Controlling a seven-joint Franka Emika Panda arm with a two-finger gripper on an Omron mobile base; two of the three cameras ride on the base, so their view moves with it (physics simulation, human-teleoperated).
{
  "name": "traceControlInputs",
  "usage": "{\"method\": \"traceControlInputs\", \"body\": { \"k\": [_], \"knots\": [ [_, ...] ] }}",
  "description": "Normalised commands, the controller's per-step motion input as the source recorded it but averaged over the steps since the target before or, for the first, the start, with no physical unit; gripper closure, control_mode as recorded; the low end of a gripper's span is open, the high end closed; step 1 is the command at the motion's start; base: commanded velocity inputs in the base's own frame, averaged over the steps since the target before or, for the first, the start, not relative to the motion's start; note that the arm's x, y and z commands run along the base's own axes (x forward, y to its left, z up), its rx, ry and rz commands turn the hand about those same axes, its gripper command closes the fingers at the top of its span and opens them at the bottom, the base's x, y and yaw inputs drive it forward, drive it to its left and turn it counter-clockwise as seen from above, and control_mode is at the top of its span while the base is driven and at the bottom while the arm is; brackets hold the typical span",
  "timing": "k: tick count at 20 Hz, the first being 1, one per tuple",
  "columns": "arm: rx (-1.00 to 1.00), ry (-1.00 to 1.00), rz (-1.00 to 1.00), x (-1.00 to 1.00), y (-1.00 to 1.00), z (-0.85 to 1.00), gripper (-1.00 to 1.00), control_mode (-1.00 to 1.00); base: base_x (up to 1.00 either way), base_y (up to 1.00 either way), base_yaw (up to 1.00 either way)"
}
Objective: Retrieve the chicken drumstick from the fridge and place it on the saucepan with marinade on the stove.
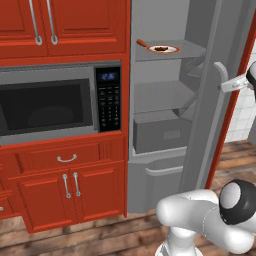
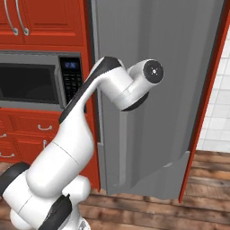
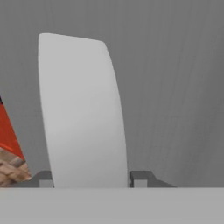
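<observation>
Fridge [image 1: 165, 130] door ajar, jaws astride its handle [image 3: 83, 113] — closed on it

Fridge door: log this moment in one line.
pincer: shut on door handle | fridge: open | chicken drumstick: on plate, top shelf

White arm raised and bent, hand [image 3: 89, 180] fingers straddling pale bar
</observation>
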Motion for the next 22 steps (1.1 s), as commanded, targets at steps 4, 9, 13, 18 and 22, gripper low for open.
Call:
{"method": "traceControlInputs", "body": {
  "k": [4, 9, 13, 18, 22],
  "knots": [
    [0.00, 0.00, 0.00, 0.01, 0.00, 0.00, 1.00, -1.00, 0.00, 0.00, 0.00],
    [0.00, 0.00, 0.00, 0.00, 0.00, 0.00, -1.00, -1.00, 0.00, 0.00, 0.00],
    [0.00, 0.00, 0.00, 0.00, 0.00, 0.00, -1.00, -1.00, 0.00, 0.00, 0.00],
    [0.00, 0.00, 0.00, -0.05, 0.00, 0.00, -1.00, -1.00, 0.00, 0.00, 0.00],
    [0.00, 0.00, -0.02, -0.55, 0.00, 0.03, -1.00, -1.00, 0.00, 0.00, 0.00]
  ]
}}
